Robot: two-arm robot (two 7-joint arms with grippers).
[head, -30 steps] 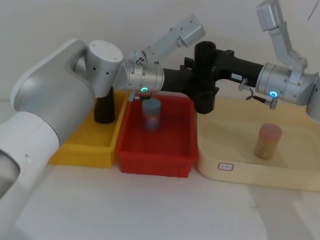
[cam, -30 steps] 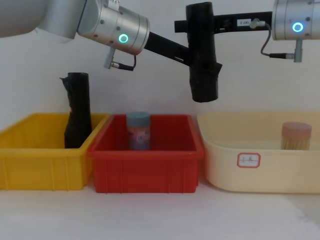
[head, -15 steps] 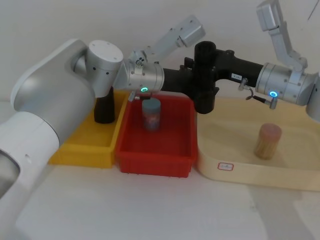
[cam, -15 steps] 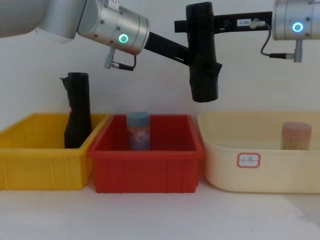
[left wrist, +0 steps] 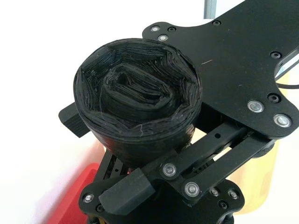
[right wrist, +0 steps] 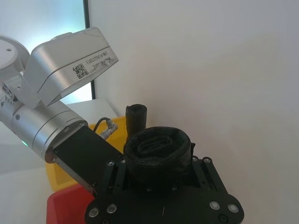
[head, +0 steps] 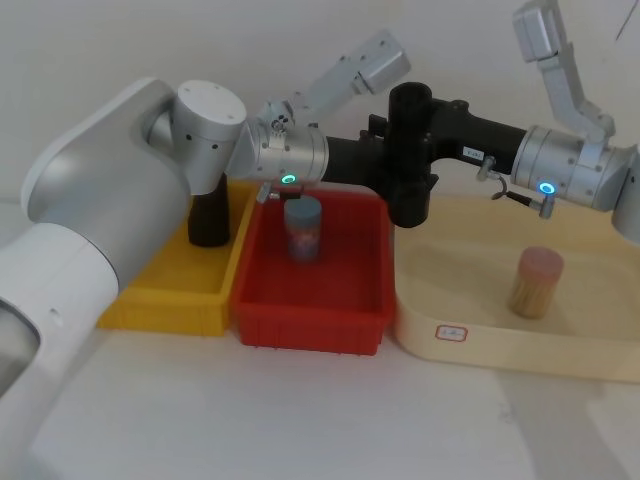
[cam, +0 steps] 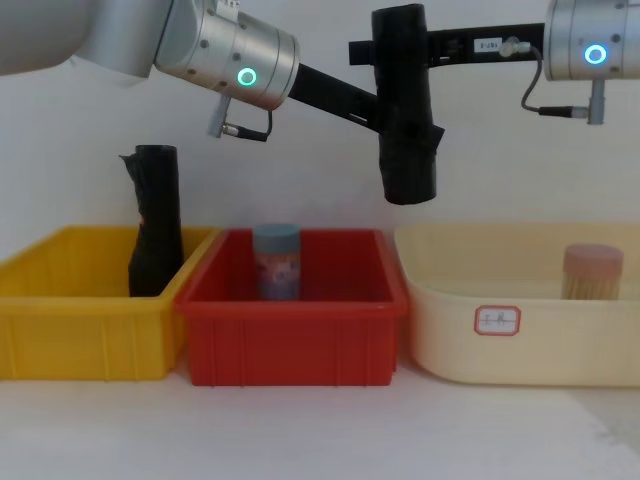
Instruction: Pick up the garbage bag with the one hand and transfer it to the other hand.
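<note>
Aloft, upright garbage bag (cam: 404, 120) between left claw (cam: 383, 118) and right claw (cam: 392, 47).

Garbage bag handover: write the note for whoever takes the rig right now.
Left gripper, on the arm with the green-cyan light: shut on the tight black plastic garbage bag roll, gripping it mid-height.
Right gripper, on the arm with the blue light: closed around the roll's upper end.
The roll hangs upright in the air, above the seam between the red plastic bin and the cream tray.
A second black roll with a ragged flap stands in the yellow bin, untouched.
Done: pickup, and both grippers on the roll.
Left: left gripper lets go and backs away.
</note>
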